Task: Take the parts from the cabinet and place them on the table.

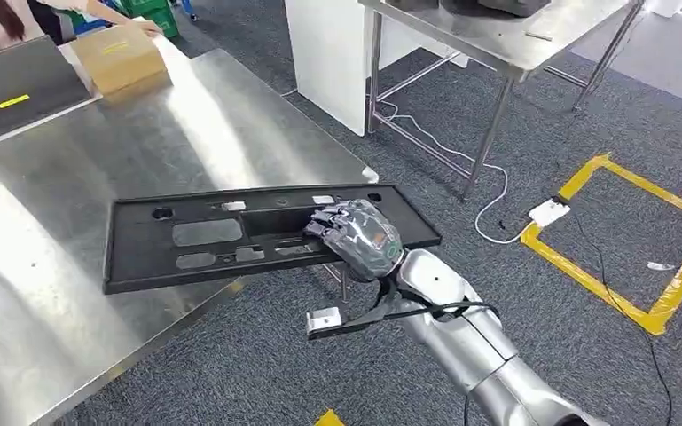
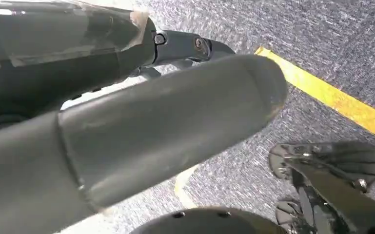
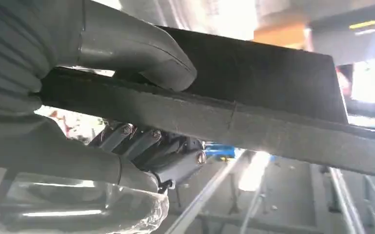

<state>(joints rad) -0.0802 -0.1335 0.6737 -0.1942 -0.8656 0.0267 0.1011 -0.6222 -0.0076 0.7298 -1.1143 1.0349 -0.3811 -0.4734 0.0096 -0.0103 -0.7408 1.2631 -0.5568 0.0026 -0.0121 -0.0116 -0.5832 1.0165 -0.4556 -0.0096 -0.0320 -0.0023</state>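
A long black plastic panel (image 1: 213,235) with several cut-outs lies across the near right corner of the steel table (image 1: 142,151). Its right end sticks out past the table's edge. My right hand (image 1: 359,238) grips the panel near that end, fingers over its top face. In the right wrist view the panel's edge (image 3: 273,131) runs between the thumb (image 3: 141,48) and the dark fingers (image 3: 146,146). Whether the panel touches the table I cannot tell. In the left wrist view my left hand (image 2: 141,126) hangs above the carpet with its fingers straight, holding nothing.
A cardboard box (image 1: 120,55) sits at the table's far end with a person's hand (image 1: 146,27) on it. A second steel table (image 1: 497,35) stands at the back right. A yellow tape square (image 1: 621,240), a white adapter (image 1: 548,212) and its cable lie on the grey carpet.
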